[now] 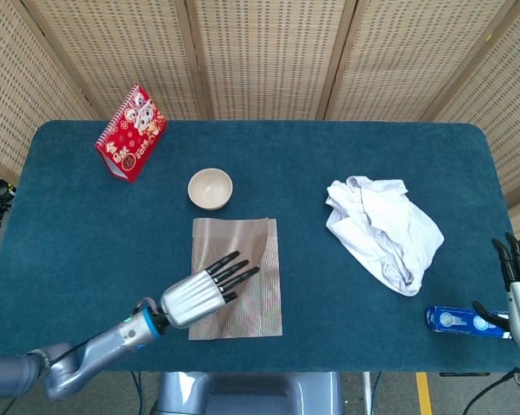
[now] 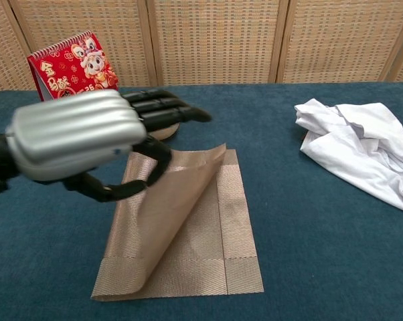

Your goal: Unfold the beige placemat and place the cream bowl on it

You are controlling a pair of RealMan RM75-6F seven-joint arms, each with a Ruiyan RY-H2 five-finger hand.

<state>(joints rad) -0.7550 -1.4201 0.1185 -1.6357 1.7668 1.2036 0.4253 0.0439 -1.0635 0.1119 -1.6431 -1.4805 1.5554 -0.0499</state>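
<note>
the beige placemat (image 2: 188, 227) is seen on the blue table (image 1: 346, 285), just in front of the cream bowl (image 1: 210, 188), with its top layer lifted from the right side and held up between the thumb and fingers of the left hand (image 2: 81, 137). the right hand (image 1: 517, 290) is found at the table's right edge beside a blue tube (image 1: 463, 320), its fingers spread apart and nothing held. a white cloth (image 1: 385, 229) and a red calendar (image 1: 130, 131) are also laid on the table.
</note>
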